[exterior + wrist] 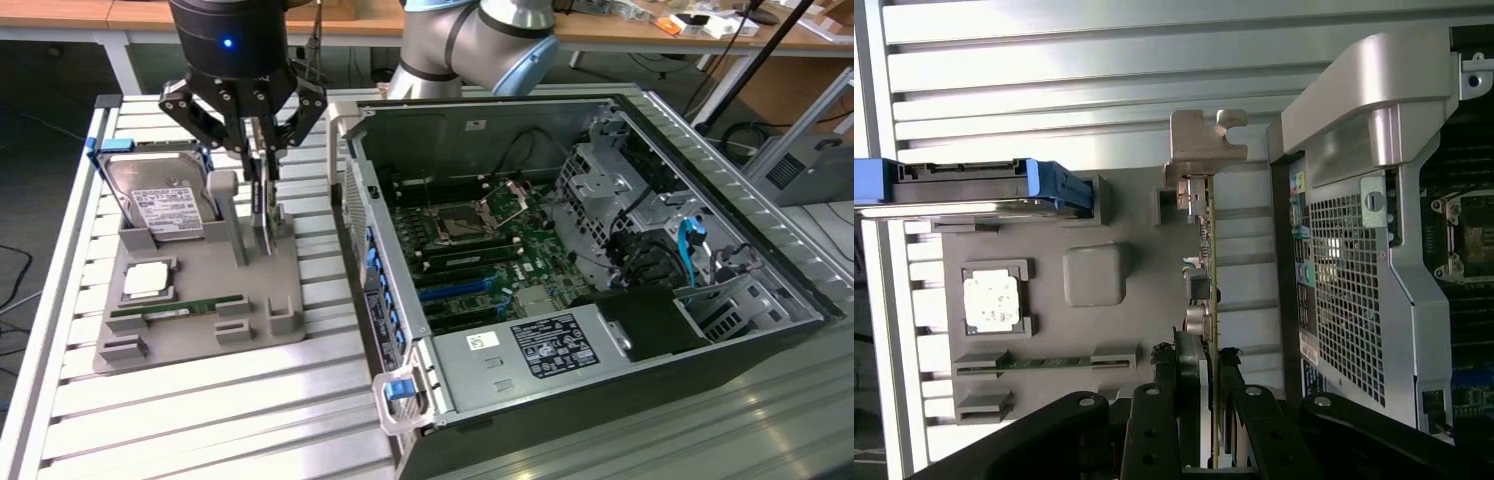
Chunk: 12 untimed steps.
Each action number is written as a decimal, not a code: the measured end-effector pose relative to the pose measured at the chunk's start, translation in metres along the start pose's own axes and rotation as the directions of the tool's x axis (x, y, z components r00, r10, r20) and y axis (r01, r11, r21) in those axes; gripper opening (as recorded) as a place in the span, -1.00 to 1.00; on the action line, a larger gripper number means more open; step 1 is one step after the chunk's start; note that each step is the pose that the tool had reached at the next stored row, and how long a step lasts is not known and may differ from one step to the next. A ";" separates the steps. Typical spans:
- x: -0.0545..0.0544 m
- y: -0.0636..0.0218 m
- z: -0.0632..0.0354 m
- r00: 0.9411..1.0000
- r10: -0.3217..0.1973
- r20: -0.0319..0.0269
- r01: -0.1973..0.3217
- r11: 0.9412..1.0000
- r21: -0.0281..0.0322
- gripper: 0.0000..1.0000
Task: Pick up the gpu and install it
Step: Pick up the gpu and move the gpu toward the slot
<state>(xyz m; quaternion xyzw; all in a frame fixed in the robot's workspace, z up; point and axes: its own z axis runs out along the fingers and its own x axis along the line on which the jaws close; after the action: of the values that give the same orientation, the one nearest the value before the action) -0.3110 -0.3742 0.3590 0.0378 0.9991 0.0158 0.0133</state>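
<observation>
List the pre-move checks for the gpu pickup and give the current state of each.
1. Gripper lined up on the gpu: ok, it sits over the card's upper edge.
2. The gpu upright in the grey fixture: no, it is lifted out.
3. Hold on the gpu: ok, the fingers are closed on the card.
4. Hard drive apart from the gripper: ok, a gap shows in the exterior view.
5. Computer case open: ok, the motherboard is exposed.
6. Blue expansion slots free: ok, no card stands in them.
</observation>
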 end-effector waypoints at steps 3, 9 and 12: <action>0.000 0.0000 -0.0013 1.000 0.000 0.000 0.000 1.000 0.000 -0.47; 0.000 0.0001 -0.0040 1.000 0.000 0.000 0.000 1.000 0.000 -0.47; 0.000 0.0002 -0.0049 1.000 0.000 0.000 0.000 1.000 0.000 -0.47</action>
<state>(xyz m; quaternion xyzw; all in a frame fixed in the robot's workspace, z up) -0.3110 -0.3742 0.3639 0.0378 0.9991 0.0158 0.0133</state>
